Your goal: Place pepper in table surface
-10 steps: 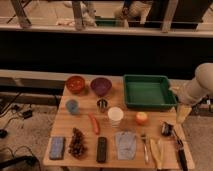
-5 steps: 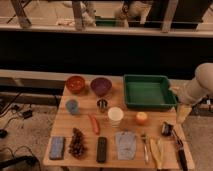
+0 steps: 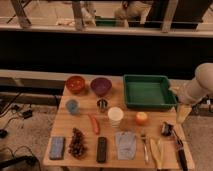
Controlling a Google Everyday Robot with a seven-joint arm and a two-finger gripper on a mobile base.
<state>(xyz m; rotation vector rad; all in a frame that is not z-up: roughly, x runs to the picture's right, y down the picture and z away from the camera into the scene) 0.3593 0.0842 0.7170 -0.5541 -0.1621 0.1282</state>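
Red-orange pepper (image 3: 94, 124) lies lower centre on the wooden surface (image 3: 155, 126), beside the white cup (image 3: 115, 116). The hand (image 3: 181, 114) hangs released and empty at right, well apart. Advise closing across the pepper's width.

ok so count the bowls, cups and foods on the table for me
bowls: 2 (red-orange bowl, purple bowl)
cups: 3 (blue cup, small dark metal cup, white cup)
foods: 4 (slim red pepper, round orange fruit, dark grape bunch, yellow bananas)
total: 9
gripper: open, beside the wooden table's right edge
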